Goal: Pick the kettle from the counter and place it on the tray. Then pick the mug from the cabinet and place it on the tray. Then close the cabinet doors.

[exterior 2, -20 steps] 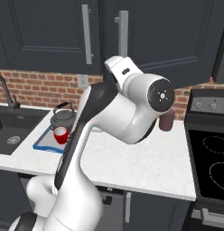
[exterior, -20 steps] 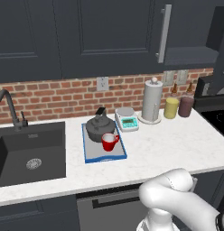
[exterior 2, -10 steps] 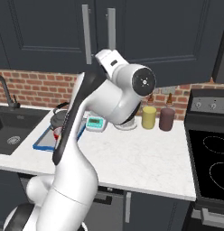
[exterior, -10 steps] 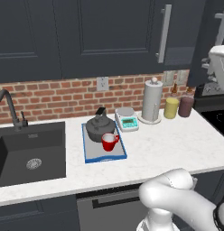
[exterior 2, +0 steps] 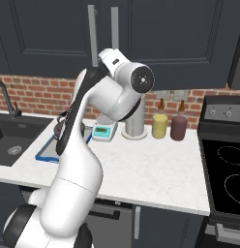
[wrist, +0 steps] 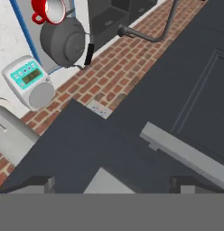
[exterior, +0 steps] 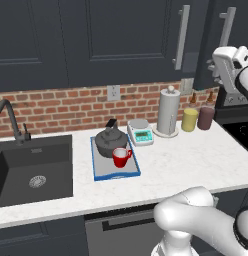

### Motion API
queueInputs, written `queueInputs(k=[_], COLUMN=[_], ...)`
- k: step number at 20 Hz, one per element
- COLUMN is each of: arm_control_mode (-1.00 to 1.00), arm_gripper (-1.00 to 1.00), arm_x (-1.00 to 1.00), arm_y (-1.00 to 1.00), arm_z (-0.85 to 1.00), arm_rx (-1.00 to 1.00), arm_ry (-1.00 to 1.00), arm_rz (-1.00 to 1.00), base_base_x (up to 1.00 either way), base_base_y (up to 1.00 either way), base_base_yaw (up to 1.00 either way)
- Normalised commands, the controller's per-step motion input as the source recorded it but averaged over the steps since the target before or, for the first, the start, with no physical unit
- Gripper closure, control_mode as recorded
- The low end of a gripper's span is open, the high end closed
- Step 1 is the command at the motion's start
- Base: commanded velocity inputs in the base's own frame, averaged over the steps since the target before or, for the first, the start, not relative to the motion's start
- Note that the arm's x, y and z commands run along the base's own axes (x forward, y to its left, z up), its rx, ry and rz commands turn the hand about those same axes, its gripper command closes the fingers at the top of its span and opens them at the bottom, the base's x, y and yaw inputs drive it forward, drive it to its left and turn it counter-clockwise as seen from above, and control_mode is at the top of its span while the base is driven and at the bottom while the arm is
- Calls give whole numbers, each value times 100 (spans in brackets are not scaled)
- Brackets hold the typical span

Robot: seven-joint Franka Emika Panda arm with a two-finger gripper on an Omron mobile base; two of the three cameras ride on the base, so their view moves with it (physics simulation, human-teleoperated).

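Note:
The dark grey kettle and the red mug both stand on the blue-rimmed tray on the white counter. In the hand view, the kettle and mug lie far off at the top left. My gripper is open and empty, close against a navy cabinet door with its grey bar handle beside it. From the left base, the gripper is raised at the right door. The two door handles stand close together.
A white-and-teal scale, a paper-towel roll and yellow and maroon jars line the brick wall. The dark sink with its faucet is at the left. A stove lies at the right.
My arm has swung left and up along the cabinet front. The right door's handle has moved left, closer to the other door's handle. Kettle, mug and tray have not moved.

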Motion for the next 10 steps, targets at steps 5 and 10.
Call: queueInputs(k=[5, 10], arm_control_mode=[-100, -100], arm_gripper=[-100, -100], arm_x=[70, 56], arm_y=[-6, -8], arm_z=[-15, -13], arm_rx=[0, 0], arm_ry=[0, 0], arm_rz=[0, 0], base_base_x=[0, 0], base_base_y=[0, 0], base_base_yaw=[0, 0])
